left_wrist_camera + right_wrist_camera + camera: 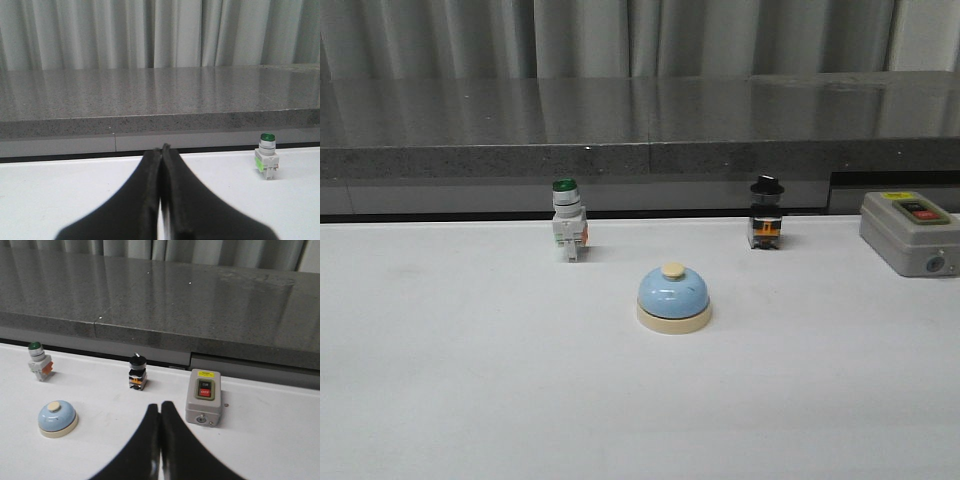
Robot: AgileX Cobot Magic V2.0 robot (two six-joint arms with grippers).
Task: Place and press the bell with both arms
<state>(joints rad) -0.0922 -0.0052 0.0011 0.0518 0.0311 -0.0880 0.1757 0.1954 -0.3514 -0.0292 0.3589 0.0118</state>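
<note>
So the bell [674, 297] sits upright mid-table [470, 400], ahead of my right jaws and toward my left; both sets pressed together, holding nothing.

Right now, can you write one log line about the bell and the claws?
bell: upright on table, nothing touching | left claw: shut, empty | right claw: shut, empty | stage: unclear
</note>
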